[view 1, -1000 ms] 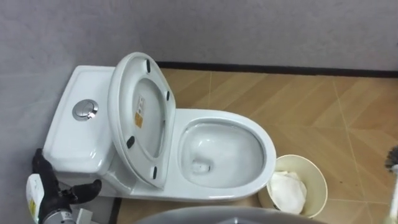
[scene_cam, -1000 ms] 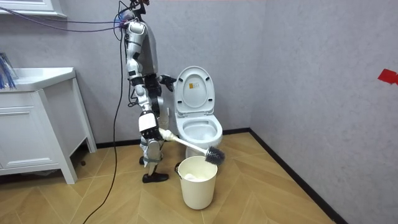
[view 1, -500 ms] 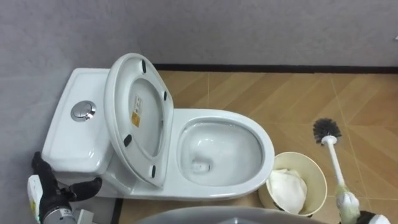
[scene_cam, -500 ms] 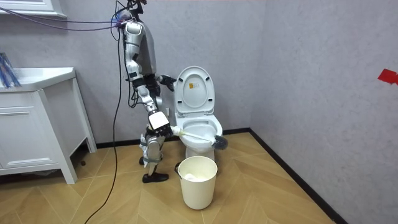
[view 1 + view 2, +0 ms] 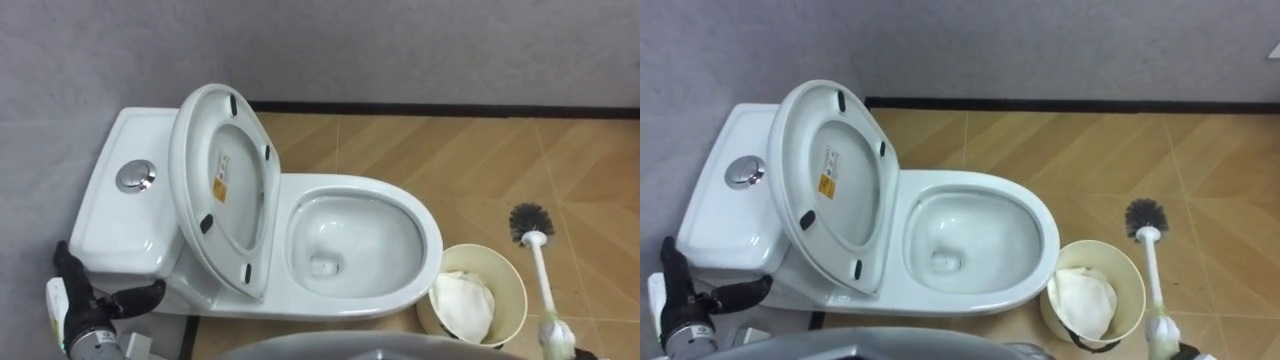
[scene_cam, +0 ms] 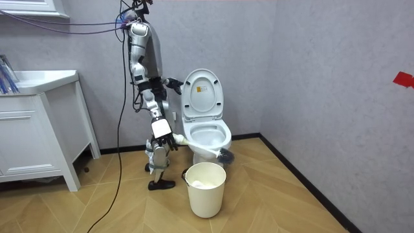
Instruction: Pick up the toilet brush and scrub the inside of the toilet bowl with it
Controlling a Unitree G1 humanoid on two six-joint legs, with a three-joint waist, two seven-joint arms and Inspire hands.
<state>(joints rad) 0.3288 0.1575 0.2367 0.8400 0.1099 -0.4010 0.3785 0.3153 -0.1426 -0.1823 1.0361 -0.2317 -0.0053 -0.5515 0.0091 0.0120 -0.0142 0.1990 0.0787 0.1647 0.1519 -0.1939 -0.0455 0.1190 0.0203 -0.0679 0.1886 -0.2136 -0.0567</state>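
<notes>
1 toilet (image 5: 350,185), 1 brush (image 5: 529,222), 1 bin (image 5: 500,272).
Right hand (image 6: 162,138) fingers grip the brush; left hand (image 5: 85,305) fingers open beside the toilet.

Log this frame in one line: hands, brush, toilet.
left hand: open, beside tank | right hand: shut on toilet brush | brush head: over floor right of bowl, past bin | toilet lid: raised
</notes>
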